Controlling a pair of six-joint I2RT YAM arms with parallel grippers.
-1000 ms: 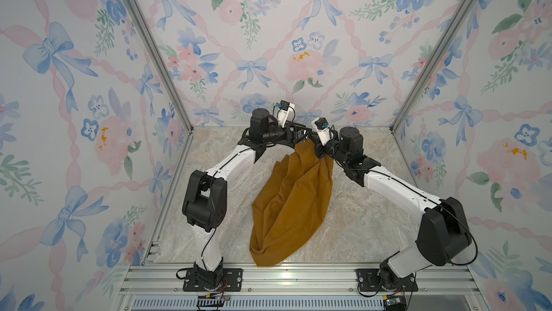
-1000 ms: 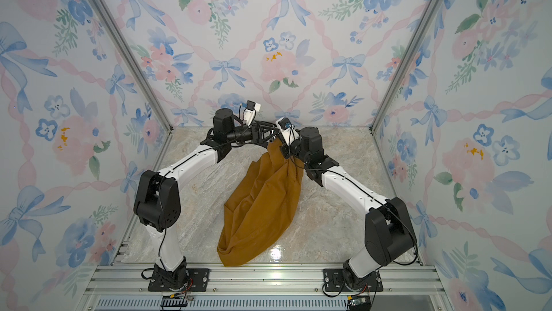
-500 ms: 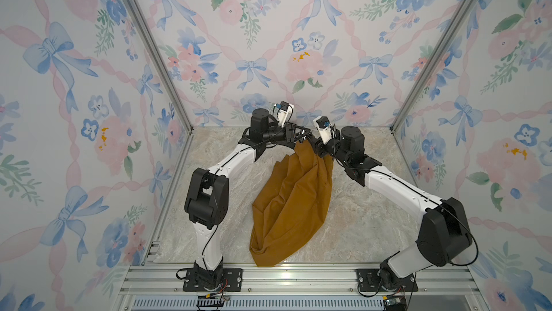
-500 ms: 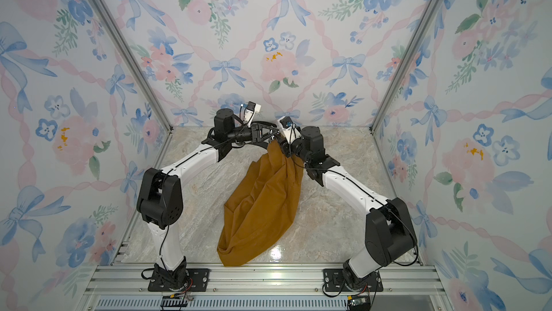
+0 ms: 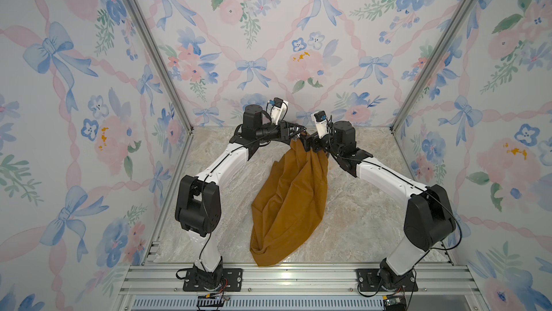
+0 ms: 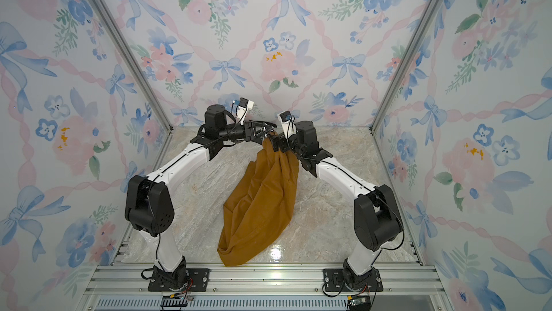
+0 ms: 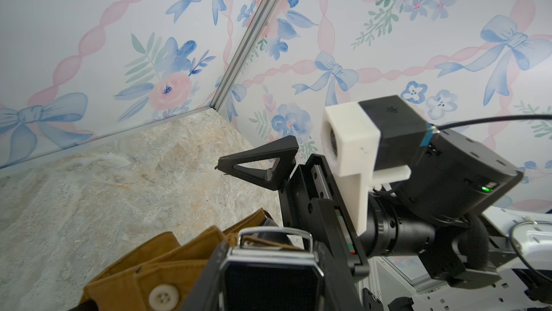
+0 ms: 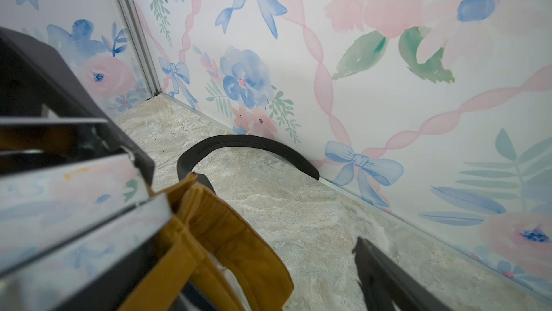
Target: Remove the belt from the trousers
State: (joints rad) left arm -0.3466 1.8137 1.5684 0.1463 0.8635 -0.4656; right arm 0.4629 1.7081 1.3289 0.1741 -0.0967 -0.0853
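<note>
The mustard trousers (image 5: 292, 199) (image 6: 263, 202) hang from the back centre and drape toward the front rail. In the left wrist view my left gripper (image 7: 270, 267) is shut on the belt's silver buckle (image 7: 270, 253), beside the waistband and its white button (image 7: 163, 297). My right gripper (image 5: 309, 144) stands open right next to it, with one finger (image 7: 260, 166) spread well clear. In the right wrist view the belt's black strap (image 8: 239, 142) curves over the table by the back wall. There the waistband (image 8: 227, 234) lies between the open fingers (image 8: 385, 276), apart from this one.
Floral walls enclose the marble table (image 5: 358, 205) on three sides, and the back wall is close behind both grippers. An aluminium rail (image 5: 298, 276) carries the two arm bases along the front. The trouser legs cover the table's middle.
My right gripper has opened and let go of the waist. My left gripper has closed on the buckle. The trousers hang about where they were.
</note>
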